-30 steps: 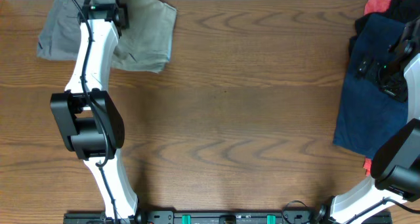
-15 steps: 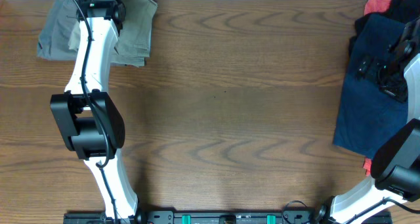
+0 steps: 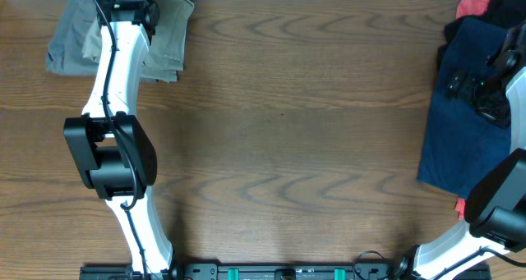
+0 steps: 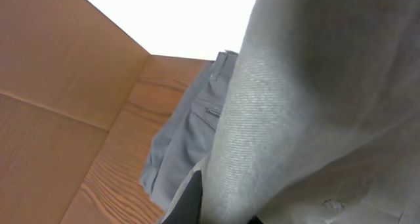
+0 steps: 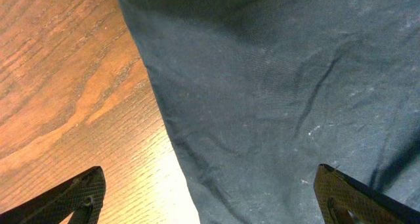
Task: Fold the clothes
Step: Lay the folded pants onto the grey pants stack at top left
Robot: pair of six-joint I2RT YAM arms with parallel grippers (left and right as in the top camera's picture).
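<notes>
1. Worktop [image 3: 296, 149]: brown wood grain. Its middle carries nothing; all garments lie at the far-left corner and along the right edge.
2. Navy garment [image 3: 460, 140]: spread flat along the right edge, running from near the far-right corner towards the near edge, with light creasing in the right wrist view.
3. Left arm [image 3: 115, 75]: extended from the near edge to the far-left corner, crossing over the garments there.
4. Right arm [image 3: 501, 198]: reaches up the right edge, its head above the navy garment.
5. Khaki-grey garment [image 3: 168, 38]: folded at the far-left corner, right of the left arm. A fold of it stands up close against the left wrist camera.
6. Darker grey garment [image 3: 70, 42]: at the far-left corner, left of the arm, touching the khaki-grey garment. A pocket opening shows in the left wrist view.
7. Black piece [image 3: 505, 13]: bunched at the far-right corner, partly under the navy garment's far end.
8. Red piece [image 3: 475, 2]: at the far-right corner, beside the black piece.
9. Left jaws: clenched on the raised khaki-grey fold, with one dark fingertip [image 4: 190, 198] visible beside it.
10. Right jaws: released, spread wide above the navy garment.
</notes>
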